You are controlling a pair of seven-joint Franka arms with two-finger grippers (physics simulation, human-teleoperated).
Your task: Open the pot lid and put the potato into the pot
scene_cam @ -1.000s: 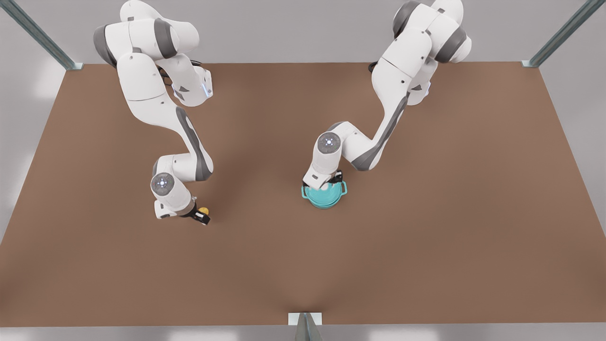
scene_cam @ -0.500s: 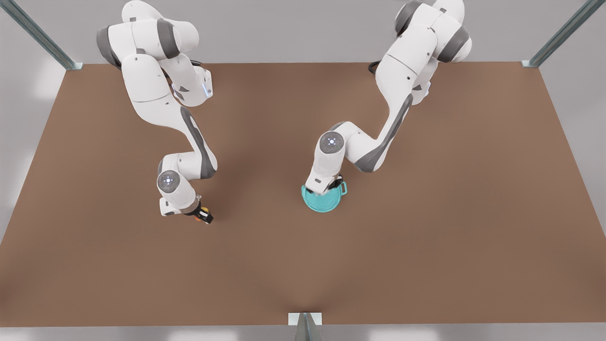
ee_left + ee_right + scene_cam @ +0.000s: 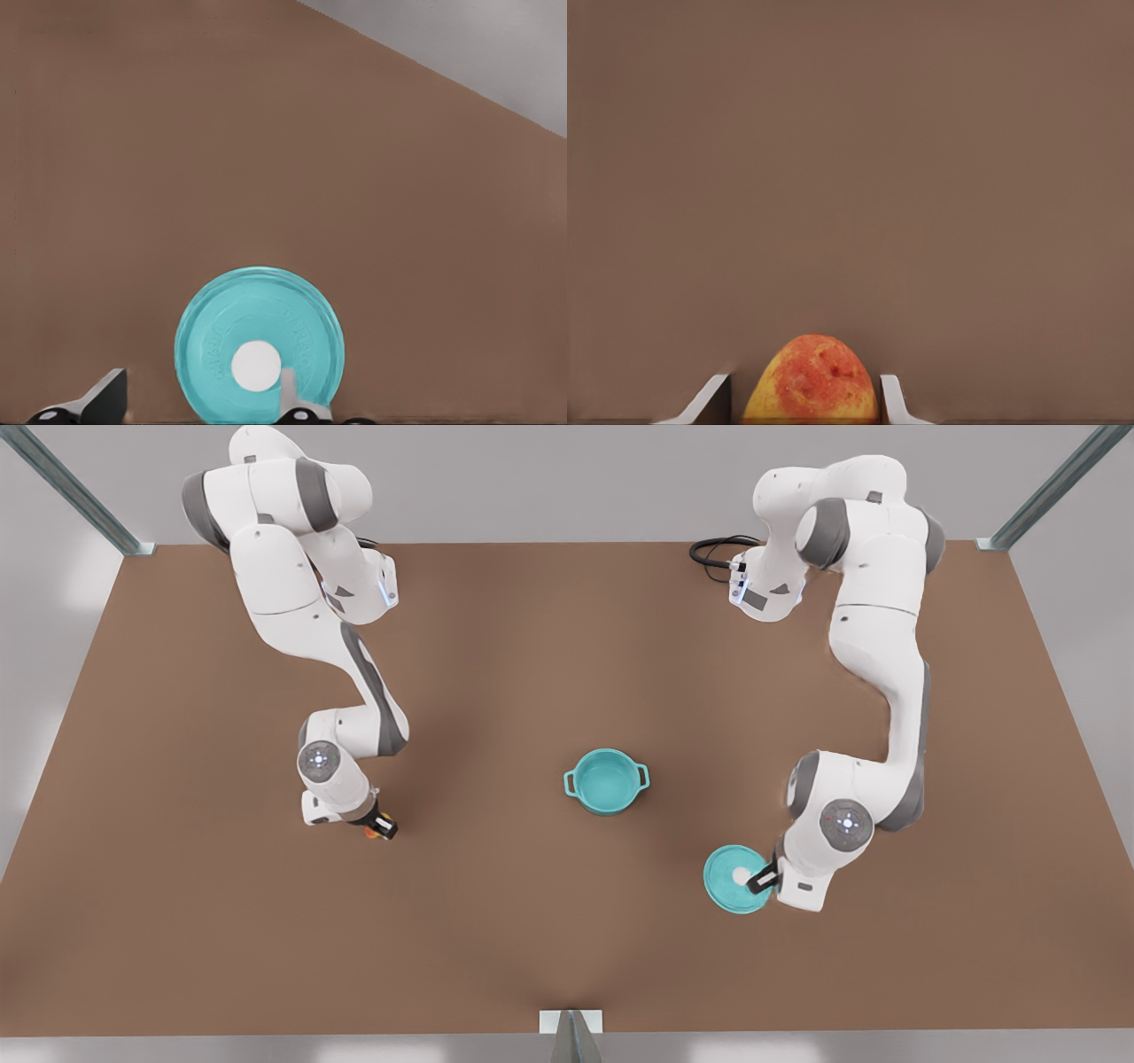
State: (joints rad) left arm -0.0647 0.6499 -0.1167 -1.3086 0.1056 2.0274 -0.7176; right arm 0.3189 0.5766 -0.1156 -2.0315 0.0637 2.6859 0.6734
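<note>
The teal pot (image 3: 606, 780) stands uncovered near the table's middle, its teal inside showing. The pot lid (image 3: 733, 879) (image 3: 257, 341) lies flat on the table toward the front view's right, white knob up. My left gripper (image 3: 762, 882) (image 3: 199, 403) hovers over the lid's edge, open, with one finger beside the knob. At the front view's left, the potato (image 3: 380, 833) (image 3: 811, 379) rests on the table. My right gripper (image 3: 381, 829) (image 3: 806, 400) is low over it, open, a finger on either side of it.
The brown table (image 3: 532, 921) stretches wide between the two arms. A black cable (image 3: 713, 551) lies at the back by the base of the arm on the front view's right. Metal frame posts stand at the table's corners and front edge.
The left arm carried the lid off the pot to the front view's right, set it on the table and opened. The right gripper has sunk around the potato.
</note>
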